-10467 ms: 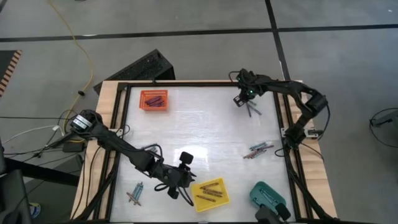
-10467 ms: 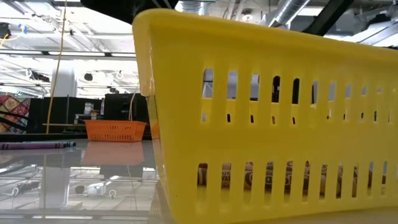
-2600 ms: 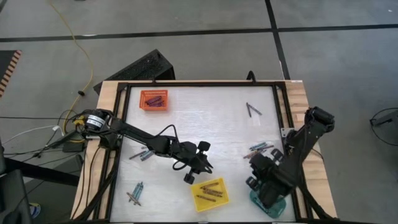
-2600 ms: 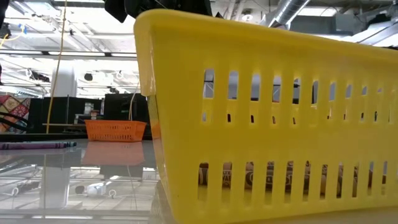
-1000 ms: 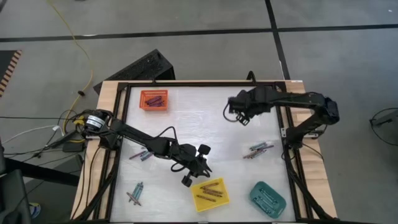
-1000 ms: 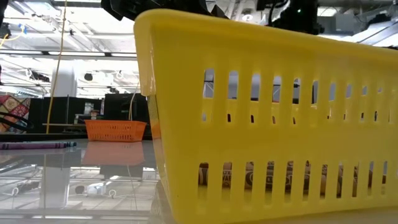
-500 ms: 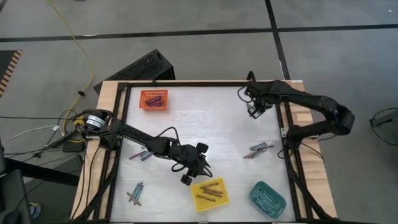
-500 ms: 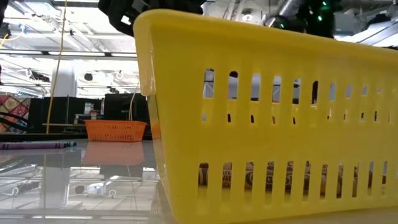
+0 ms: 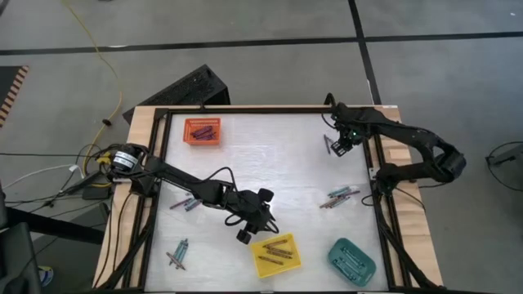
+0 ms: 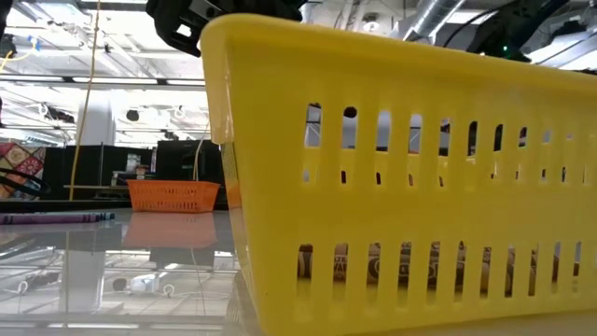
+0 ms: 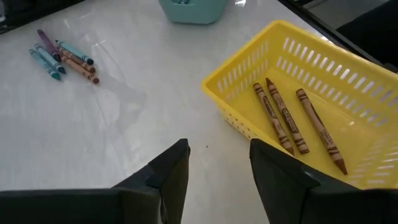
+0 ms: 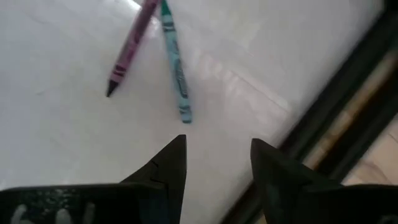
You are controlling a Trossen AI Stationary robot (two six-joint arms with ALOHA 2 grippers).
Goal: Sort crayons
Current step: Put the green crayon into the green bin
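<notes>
Crayons: four brown, paper-wrapped, in yellow tray.

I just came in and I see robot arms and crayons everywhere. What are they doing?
Two robot arms are sorting crayons into little trays by colour. The left gripper is open and empty beside the yellow tray, which holds brown crayons. The right gripper is open too, hovering at the far right corner over a purple crayon and a teal crayon. More crayons lie loose on the table. There is also an orange tray and a teal tray.
</notes>
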